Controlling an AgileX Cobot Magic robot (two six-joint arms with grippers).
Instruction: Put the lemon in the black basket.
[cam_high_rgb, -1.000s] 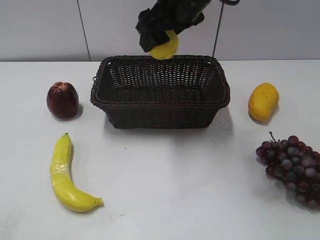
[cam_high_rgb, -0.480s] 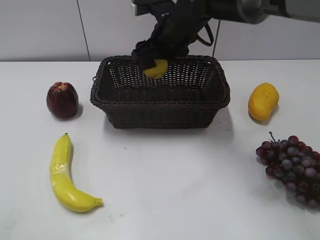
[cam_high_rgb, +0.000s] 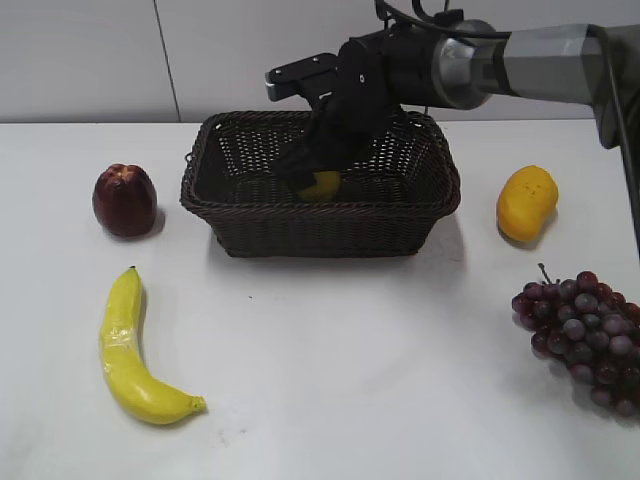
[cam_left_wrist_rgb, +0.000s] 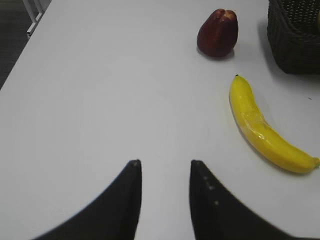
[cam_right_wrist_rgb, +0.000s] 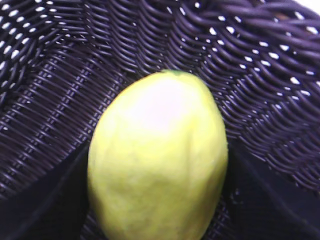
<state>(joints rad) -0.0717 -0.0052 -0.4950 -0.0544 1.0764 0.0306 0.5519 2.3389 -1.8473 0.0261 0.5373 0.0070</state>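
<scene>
One lemon (cam_high_rgb: 322, 184) sits low inside the black basket (cam_high_rgb: 320, 215), clamped by the right gripper (cam_high_rgb: 312, 176), which reaches in over the far rim from the right of the exterior view. The right wrist view shows the fruit (cam_right_wrist_rgb: 157, 160) filling most of the picture, pressed between dark fingers on either side, with woven wicker wall and floor close behind it; whether it already touches the floor cannot be told.

Judged from this, the step in hand is the release. Doing it well likely means bringing the fruit down until it rests on, or hangs just above, the weave, then opening the fingers evenly so the oval fruit does not roll or bounce toward a wall. The arm should then lift straight up, clear of the braided rim, before swinging away, since a sideways pull could drag the light basket.

Idle on the other side, the left gripper (cam_left_wrist_rgb: 163, 172) hangs above bare white table (cam_high_rgb: 350, 380) with its fingers a narrow gap apart and holding nothing. A banana (cam_left_wrist_rgb: 265, 132) and a dark red apple (cam_left_wrist_rgb: 217, 33) lie ahead of it, well apart from the basket's work. An orange-yellow fruit (cam_high_rgb: 526, 203) and a bunch of purple grapes (cam_high_rgb: 585, 335) lie to the right.
</scene>
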